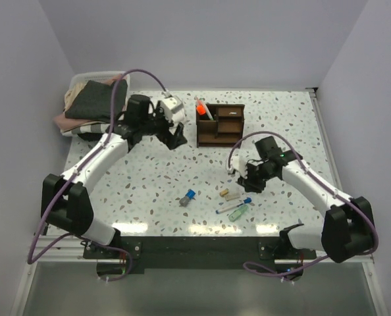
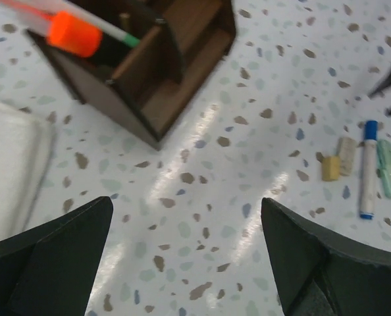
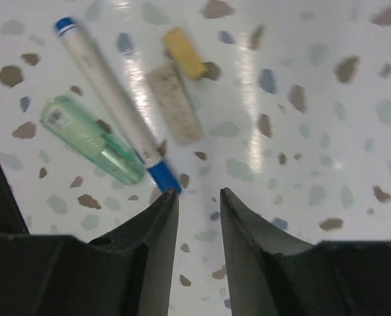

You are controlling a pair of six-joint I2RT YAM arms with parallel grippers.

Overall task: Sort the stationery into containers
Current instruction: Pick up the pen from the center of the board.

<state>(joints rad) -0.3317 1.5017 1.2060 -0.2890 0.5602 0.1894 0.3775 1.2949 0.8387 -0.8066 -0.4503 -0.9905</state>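
Hovering over the speckled table (image 1: 149, 171) near its front right, my right gripper (image 3: 199, 207) has its fingers only a narrow gap apart, with nothing between them but bare tabletop. Both fingertips are in the air, clear of the blue-capped end of a white pen (image 3: 110, 95). A clear green piece (image 3: 90, 138) lies alongside the pen on one side. On the other side a grey-beige bit (image 3: 176, 102) lies against the pen, with a tan bit (image 3: 184, 52) just beyond it. This little cluster lies loose on the table, well apart from the dark brown wooden organiser (image 1: 220, 124) at the back.

My left gripper (image 2: 185, 230) is spread wide and holds nothing. It hangs over the table just left of the organiser. From its wrist view I see the organiser's compartments from a corner. An orange highlighter (image 2: 74, 33) stands in the tall section, leaning out over the rim, and a thin pen (image 2: 110, 27) with a green end leans beside it.

A blue-capped marker (image 1: 187, 197) lies alone on the table near the front, left of the cluster. A white bin (image 1: 100, 74) of folded cloths (image 1: 93, 99) sits in the far left corner.
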